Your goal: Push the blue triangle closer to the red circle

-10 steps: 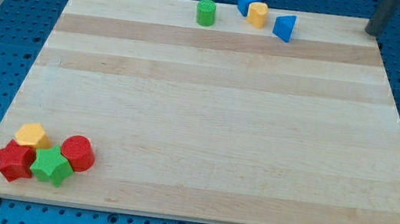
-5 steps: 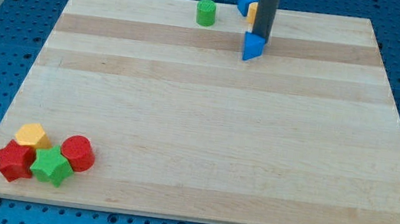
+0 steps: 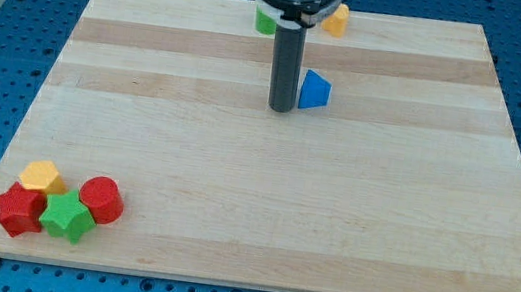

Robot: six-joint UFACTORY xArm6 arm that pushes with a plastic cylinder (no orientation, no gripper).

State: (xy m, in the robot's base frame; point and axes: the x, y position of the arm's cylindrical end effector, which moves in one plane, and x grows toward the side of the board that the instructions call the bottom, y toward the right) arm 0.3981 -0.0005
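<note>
The blue triangle (image 3: pixel 314 91) lies on the wooden board (image 3: pixel 264 197), in the upper middle. My tip (image 3: pixel 281 109) stands just to the triangle's left, very close to or touching its left side. The red circle (image 3: pixel 102 199) sits at the view's bottom left, far from the triangle. The rod rises toward the view's top and hides part of the green block behind it.
A yellow block (image 3: pixel 39 177), a red star (image 3: pixel 18 210) and a green star (image 3: pixel 67 216) cluster around the red circle. A green block (image 3: pixel 265 23) and a yellow block (image 3: pixel 336 19) sit near the top edge, partly hidden by the arm.
The rod swept in from the top right and moved down and left. The blue triangle has been pushed down the board. The blue cube at the top is now hidden.
</note>
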